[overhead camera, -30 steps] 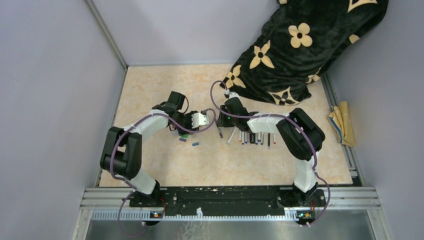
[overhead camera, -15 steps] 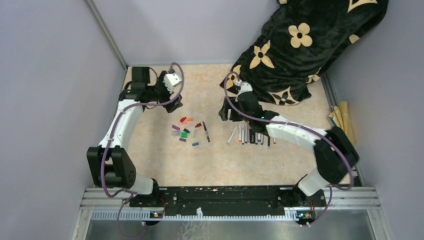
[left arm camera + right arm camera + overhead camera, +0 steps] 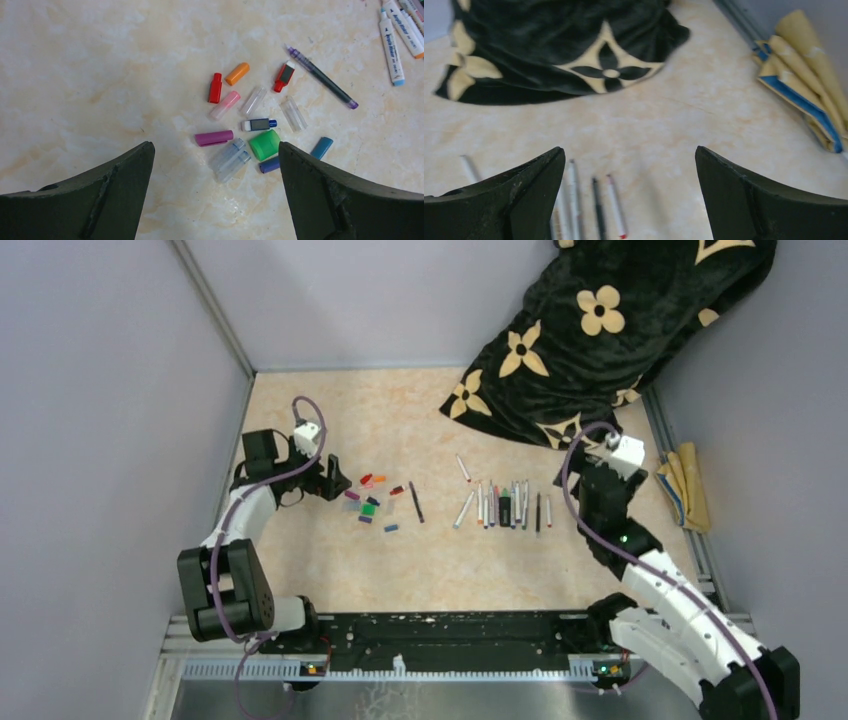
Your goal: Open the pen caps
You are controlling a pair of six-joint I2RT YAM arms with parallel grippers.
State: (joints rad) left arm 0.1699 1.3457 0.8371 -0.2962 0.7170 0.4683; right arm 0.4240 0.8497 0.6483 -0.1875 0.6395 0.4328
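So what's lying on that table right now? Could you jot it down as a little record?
caps: loose cluster, many colours, left of centre
pens: side by side in a row, right of the caps
dark stick: lying between caps and pens
blanket: black with pale flowers, far right corner
cloth: yellow, folded, at the right edge
left jaws: open, empty, beside the caps
right jaws: open, empty, right of the pens
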